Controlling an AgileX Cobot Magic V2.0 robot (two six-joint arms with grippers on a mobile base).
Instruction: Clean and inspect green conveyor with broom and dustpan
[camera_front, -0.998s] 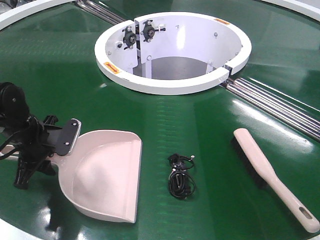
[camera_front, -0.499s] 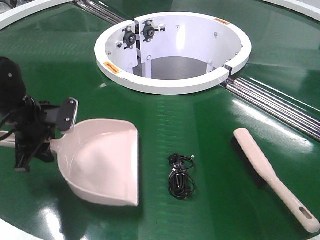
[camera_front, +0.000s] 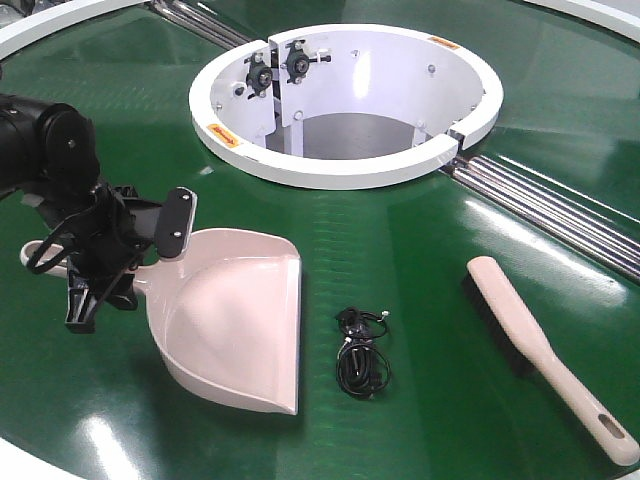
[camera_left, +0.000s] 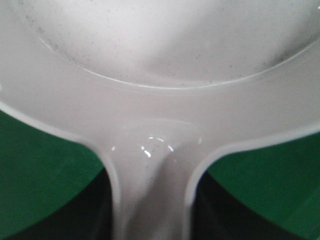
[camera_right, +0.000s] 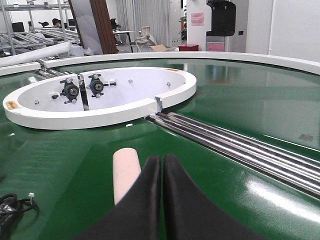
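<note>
Exterior front-facing view: the left gripper (camera_front: 132, 262) is clamped on the straight handle of the wide pale pink-beige plastic dustpan (camera_front: 235, 330). The dustpan is held above the near left part of the glossy dark green conveyor (camera_front: 420, 240), in front of the white ring-shaped hub (camera_front: 345, 172). A small black coiled cable (camera_front: 360, 355) lies just beside the scoop. The long narrow pale pink-beige plastic broom (camera_front: 540, 355) lies toward the near right edge. The right gripper (camera_right: 162, 167) has its black fingers pressed together on nothing, with the broom's rounded end just beyond them.

Bright overhead light. Glare patches on the glossy green conveyor (camera_front: 400, 250) at 4 and 7 o'clock. Left wrist view blurred, with the dustpan (camera_left: 160, 75) out of focus.
</note>
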